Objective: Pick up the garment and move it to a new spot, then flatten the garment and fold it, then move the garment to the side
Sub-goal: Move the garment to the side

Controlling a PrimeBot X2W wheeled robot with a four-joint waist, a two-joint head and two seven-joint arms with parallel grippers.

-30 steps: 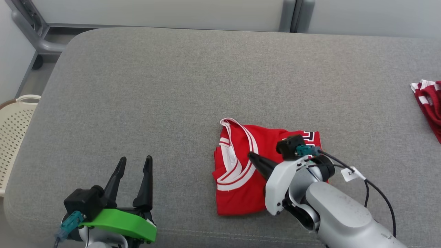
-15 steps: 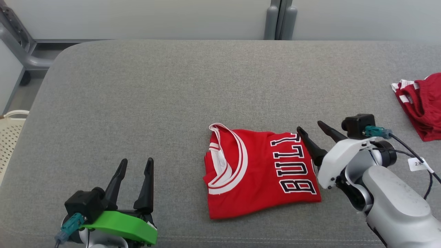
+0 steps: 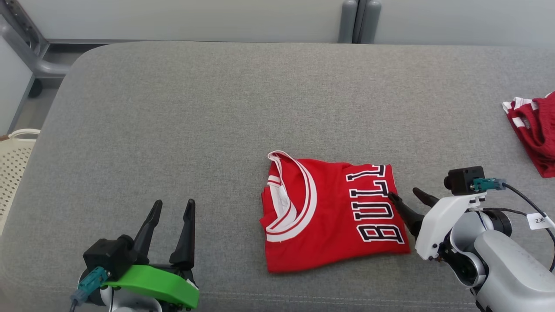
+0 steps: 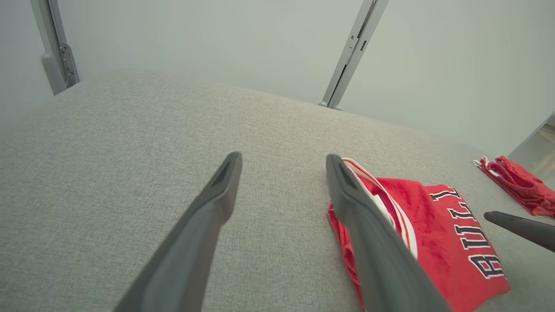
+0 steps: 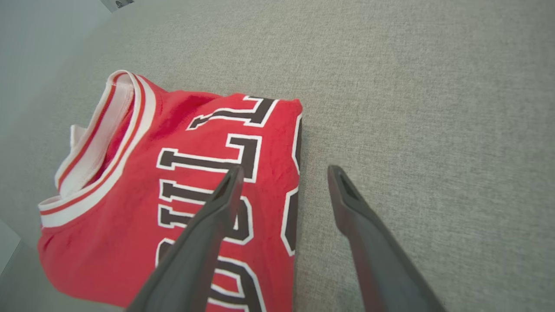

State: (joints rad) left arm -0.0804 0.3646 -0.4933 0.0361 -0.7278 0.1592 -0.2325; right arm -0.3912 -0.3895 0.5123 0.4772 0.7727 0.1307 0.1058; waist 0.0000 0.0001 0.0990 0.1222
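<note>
Nearest the robot, the left gripper [image 3: 174,201] on its green mount [image 3: 151,284] sits low at the left, fingers spread and empty, just as it was a second ago. It is well apart from the cloth.

The right gripper [image 3: 404,193] is what has changed. A second ago its fingers were pinched together over the middle of the jersey. Now they stand apart with nothing between them, drawn back to the jersey's right edge. In the right wrist view one finger [image 5: 217,208] hangs over the lettering and the other over bare grey cushion [image 5: 433,130]. Half a second ago that gripper was already released, a little farther up the same edge. A white tag [image 3: 539,221] on its cable shows a "2", and the mark after it is too small to read.

The jersey [image 3: 334,216] lies folded on the cushion, right of centre and towards the front edge. It is red, with a white-and-red striped collar turned to the left. With the arm off it, the chest print shows in black letters edged in white, running sideways: "BULL", with the next letter wrapped over the fold.

Farther off, a second red and white garment [image 3: 535,130] lies bunched at the cushion's far right. A pale perforated basket [image 3: 17,160] stands off the left side.
</note>
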